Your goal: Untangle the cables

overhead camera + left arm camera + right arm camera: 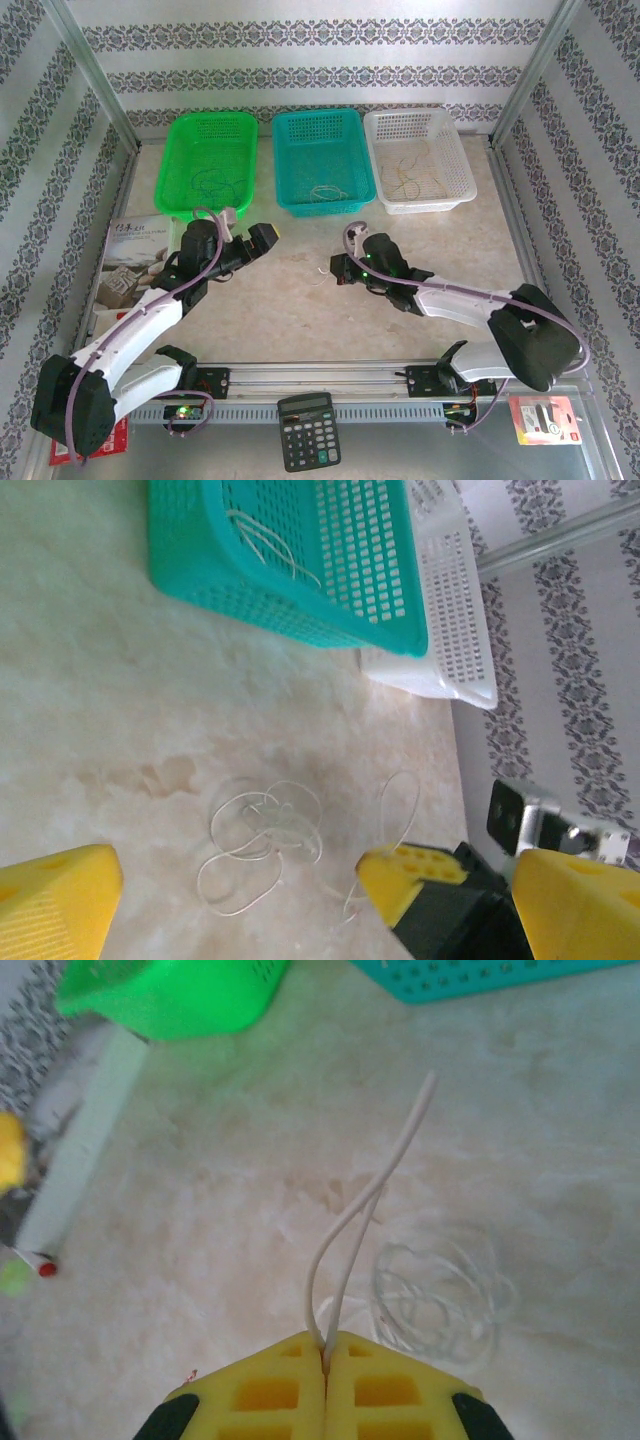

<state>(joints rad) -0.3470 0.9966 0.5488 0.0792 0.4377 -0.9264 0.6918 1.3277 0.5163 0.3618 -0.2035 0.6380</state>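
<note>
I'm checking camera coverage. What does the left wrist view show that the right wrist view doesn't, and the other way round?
Left wrist: white basket, strands inside the teal basket. Right wrist: green basket, the pale cable pinched in the shut right end effector. Both: teal basket, loose cable clump, that end effector's yellow tip.

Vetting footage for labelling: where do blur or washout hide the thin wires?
Top external: evenly lit, sharp, cables tiny. Left wrist: clump readable, yellow fingers soft. Right wrist: pinched strand fairly crisp, clump behind hazy against the pale table.
</note>
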